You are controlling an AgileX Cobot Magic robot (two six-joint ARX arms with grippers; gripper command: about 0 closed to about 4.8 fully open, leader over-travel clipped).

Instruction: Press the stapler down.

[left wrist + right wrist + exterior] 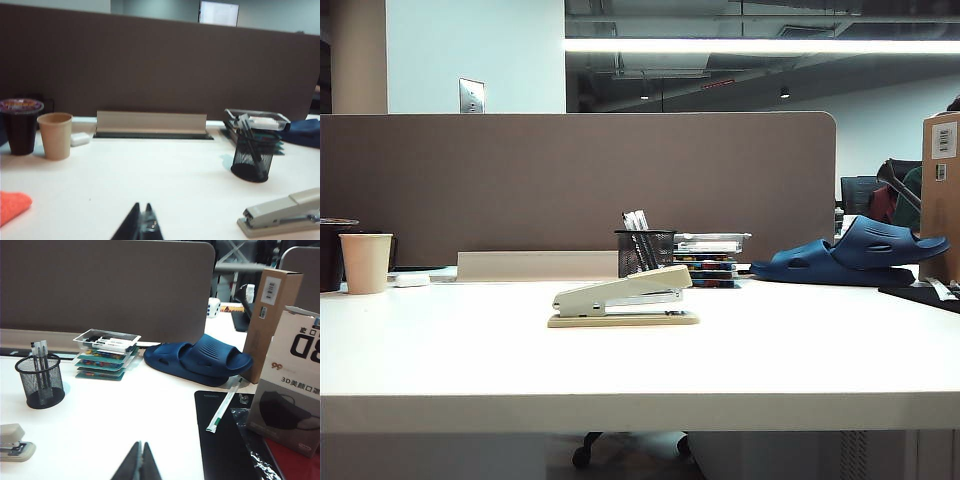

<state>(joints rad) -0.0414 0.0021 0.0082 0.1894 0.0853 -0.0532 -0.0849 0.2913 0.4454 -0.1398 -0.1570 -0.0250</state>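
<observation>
The stapler (pixel 625 297) lies on the white table, mid-table in the exterior view, its beige top arm raised at the right end over the flat tan base. It also shows at the edge of the left wrist view as the stapler (pixel 282 213) and partly in the right wrist view as the stapler (pixel 13 442). My left gripper (pixel 142 205) is shut with nothing in it, well above the table and well away from the stapler. My right gripper (pixel 140 444) is also shut and empty, far from the stapler. Neither gripper appears in the exterior view.
A black mesh pen holder (pixel 644 252) stands just behind the stapler, with stacked trays (pixel 708 258) beside it. Blue slippers (pixel 855 255) and boxes (pixel 295 385) lie to the right. A paper cup (pixel 366 262), dark cup (pixel 21 125) and orange cloth (pixel 12 206) sit left.
</observation>
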